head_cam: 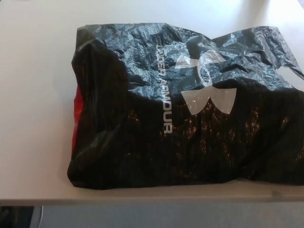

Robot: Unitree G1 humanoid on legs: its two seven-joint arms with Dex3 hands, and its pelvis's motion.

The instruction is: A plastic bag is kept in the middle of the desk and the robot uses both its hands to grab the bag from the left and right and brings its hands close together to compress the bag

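A large crinkled black plastic bag (180, 109) with a white logo and lettering lies flat on the pale desk (33, 95). It fills most of the head view and runs off the right edge. A strip of red (76, 118) shows along its left side. Only the tip of my left gripper appears in the picture, in the bottom-left corner.
The desk's front edge (142, 202) runs across the bottom just below the bag, with grey floor beyond it. Bare desk surface lies to the left of the bag and behind it.
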